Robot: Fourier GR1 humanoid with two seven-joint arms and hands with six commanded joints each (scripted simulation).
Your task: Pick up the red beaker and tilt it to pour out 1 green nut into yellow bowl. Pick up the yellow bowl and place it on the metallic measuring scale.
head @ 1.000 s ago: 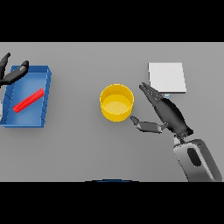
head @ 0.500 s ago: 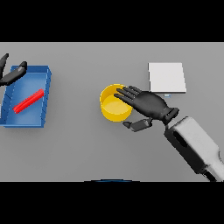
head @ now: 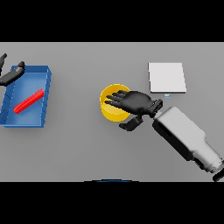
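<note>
Right robot hand (head: 133, 102) spread over yellow bowl (head: 111, 109), scale (head: 166, 77) beyond

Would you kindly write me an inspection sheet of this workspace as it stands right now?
Surface: grey table, flat and plain.
Job's things: yellow bowl near the centre, partly covered by the right hand; metallic scale lies apart from it, up and to the right; a red object, presumably the red beaker, lies on its side in the blue tray. No green nut can be made out.
Clutter: nothing seen beyond the tray.
Hands: right hand is spread over the bowl's right half, fingers straight, thumb below the rim; left hand shows at the tray's far left corner, fingers unclear.
Cables: nothing seen.
Surroundings: nothing seen.
</note>
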